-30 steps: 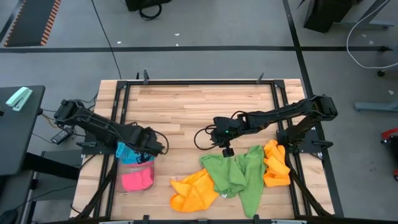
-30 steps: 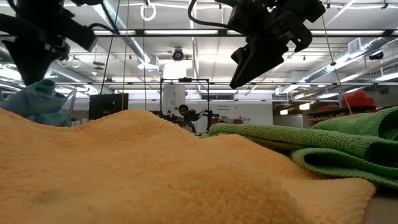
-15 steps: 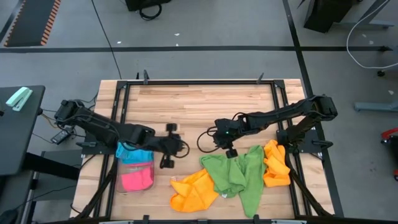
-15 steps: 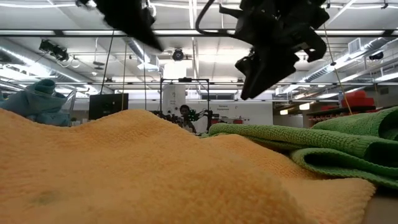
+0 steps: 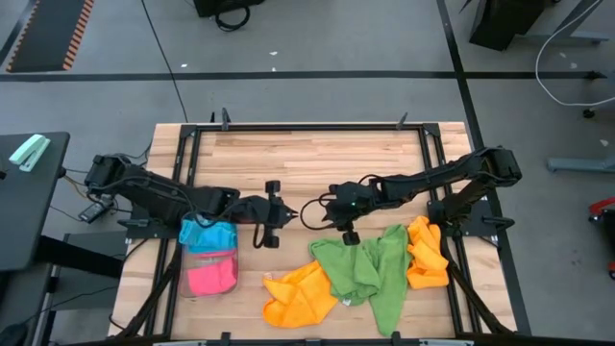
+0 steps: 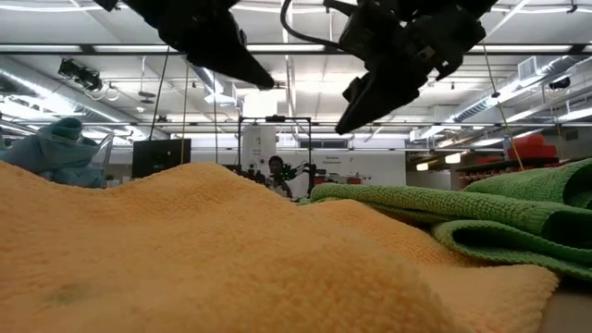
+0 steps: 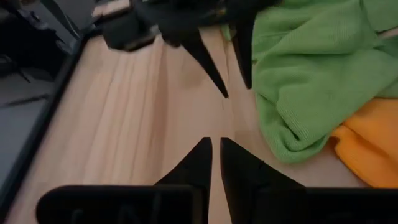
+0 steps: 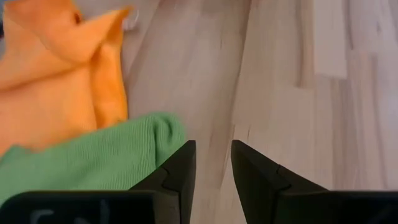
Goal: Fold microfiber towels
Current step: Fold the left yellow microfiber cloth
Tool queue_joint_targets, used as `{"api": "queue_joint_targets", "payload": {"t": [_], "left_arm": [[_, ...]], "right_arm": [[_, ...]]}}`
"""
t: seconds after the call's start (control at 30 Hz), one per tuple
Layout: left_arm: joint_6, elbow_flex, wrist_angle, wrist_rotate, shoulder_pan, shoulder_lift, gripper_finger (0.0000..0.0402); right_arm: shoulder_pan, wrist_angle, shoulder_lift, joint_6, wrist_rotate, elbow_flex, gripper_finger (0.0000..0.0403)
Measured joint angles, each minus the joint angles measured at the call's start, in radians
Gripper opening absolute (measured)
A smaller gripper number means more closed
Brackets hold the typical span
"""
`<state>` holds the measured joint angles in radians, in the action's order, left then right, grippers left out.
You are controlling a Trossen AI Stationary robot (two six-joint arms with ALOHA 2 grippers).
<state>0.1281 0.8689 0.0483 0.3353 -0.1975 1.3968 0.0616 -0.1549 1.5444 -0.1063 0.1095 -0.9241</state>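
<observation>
The table (image 5: 307,159) holds a green towel (image 5: 360,269) between two orange towels (image 5: 300,296). A tray (image 5: 209,261) holds pink and blue towels. The left gripper (image 5: 270,213) is almost shut and holds nothing. The right gripper (image 5: 348,234) is a little apart, empty, by the green towel's edge.

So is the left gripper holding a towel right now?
No: the left gripper hangs over bare wood with its fingers nearly together and nothing between them, the green towel lying off to one side.
</observation>
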Motion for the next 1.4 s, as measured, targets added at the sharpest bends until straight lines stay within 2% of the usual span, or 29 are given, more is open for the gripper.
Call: {"api": "queue_joint_targets", "payload": {"t": [0.2, 0.53, 0.8, 1.03, 1.2, 1.4], "left_arm": [[-0.04, -0.038, -0.036, -0.111, 0.027, 0.0, 0.0038], [-0.125, -0.08, -0.101, -0.114, 0.007, 0.0, 0.0044], [-0.226, -0.079, -0.12, -0.113, -0.04, 0.0, 0.004], [-0.274, -0.078, -0.169, -0.141, -0.112, 0.056, 0.0047], [-0.275, -0.074, -0.264, -0.234, -0.138, 0.158, 0.0047], [-0.297, -0.029, -0.266, -0.477, -0.147, 0.286, 0.0042]], "right_arm": [[0.017, 0.033, 0.0, 0.048, -0.002, 0.0, 0.011], [0.153, 0.078, 0.0, 0.146, -0.006, 0.0, 0.011], [0.287, 0.096, 0.0, 0.217, -0.153, 0.0, 0.011], [0.362, 0.138, 0.0, 0.261, -0.189, 0.001, 0.011], [0.398, 0.142, 0.0, 0.292, -0.24, 0.001, 0.011], [0.415, 0.141, 0.0, 0.33, -0.263, 0.001, 0.011]]}}
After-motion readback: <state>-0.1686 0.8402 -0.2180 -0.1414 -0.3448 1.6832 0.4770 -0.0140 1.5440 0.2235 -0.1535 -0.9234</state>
